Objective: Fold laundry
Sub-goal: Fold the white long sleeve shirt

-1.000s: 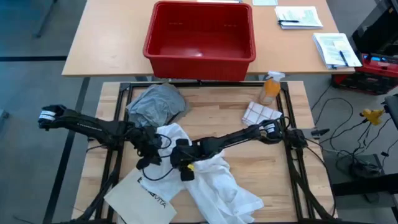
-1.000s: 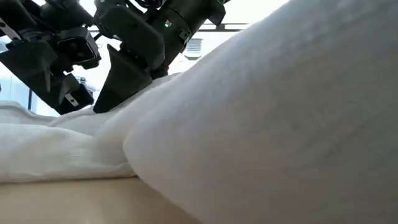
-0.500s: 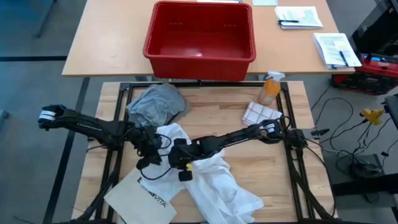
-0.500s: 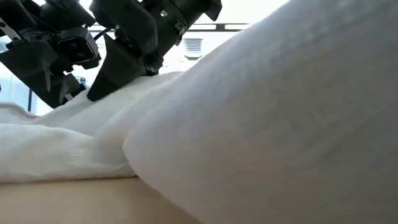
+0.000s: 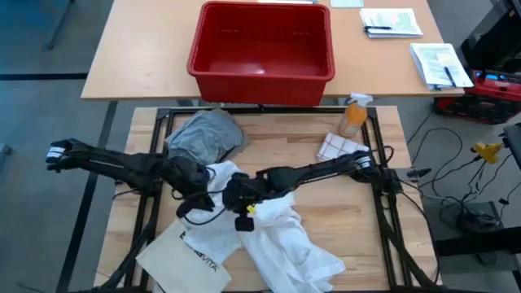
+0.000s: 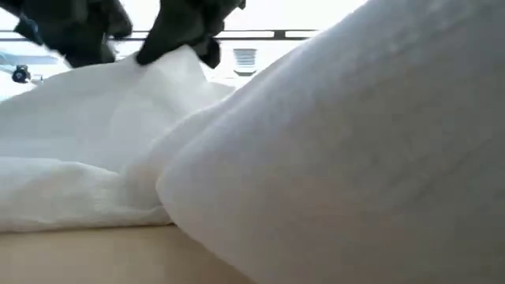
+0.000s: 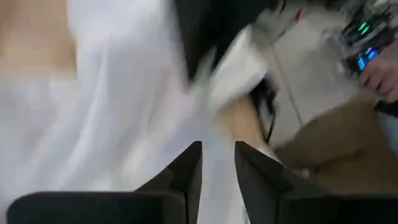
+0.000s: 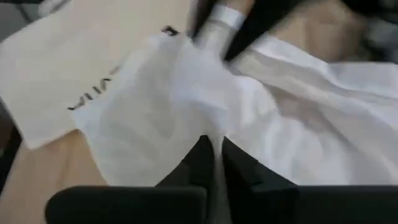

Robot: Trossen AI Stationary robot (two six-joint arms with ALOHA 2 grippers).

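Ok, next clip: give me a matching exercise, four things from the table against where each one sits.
Things:
1. grey T-shirt
2. white shirt
3. red tub
4. spray bottle

Places:
A. on the far desk, beyond the work table
B. back left of the work table
C. middle to front of the table, under both grippers
D. back right of the work table, beside a checked cloth

Pairs: 1-B, 2-C, 3-A, 4-D

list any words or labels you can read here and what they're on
"VITA": the end of dark lettering on the white bag at the table's front left; the earlier letters lie under the white shirt.
Papers on the far desk: print too small to read.
Spray bottle: no label readable.
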